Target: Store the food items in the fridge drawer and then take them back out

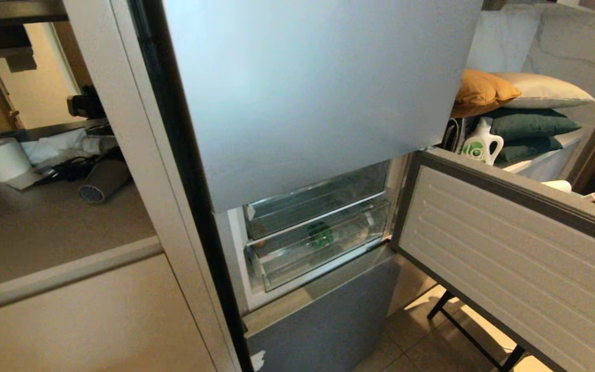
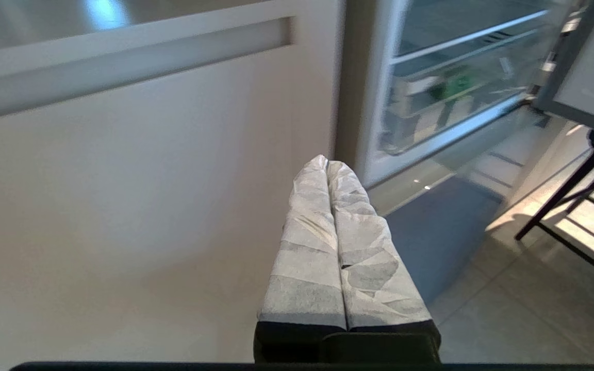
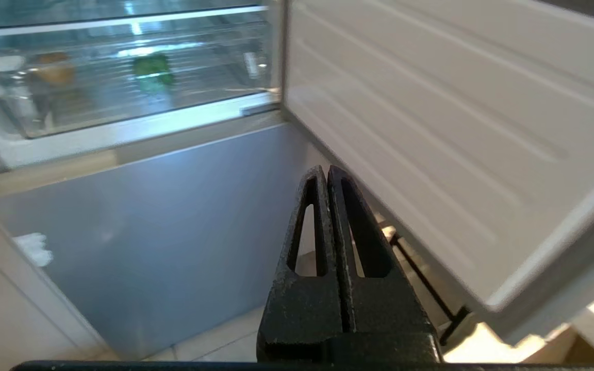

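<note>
Both tools, left tool (image 2: 328,170) and right tool (image 3: 326,178), are pressed closed, empty. The transparent plastic fridge drawer (image 1: 318,243), holding the glossy green pepper (image 1: 322,235), should be pulled out squarely.

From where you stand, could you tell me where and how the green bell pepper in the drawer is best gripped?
Probably across the bell pepper's lumpy body, from above: it sits on the ribbed floor behind the clear front wall of the fridge drawer, so a frontal approach is blocked until the drawer is out.

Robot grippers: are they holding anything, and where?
Nothing is held. The left gripper and right gripper are both shut and empty, away from the fridge drawer.
</note>
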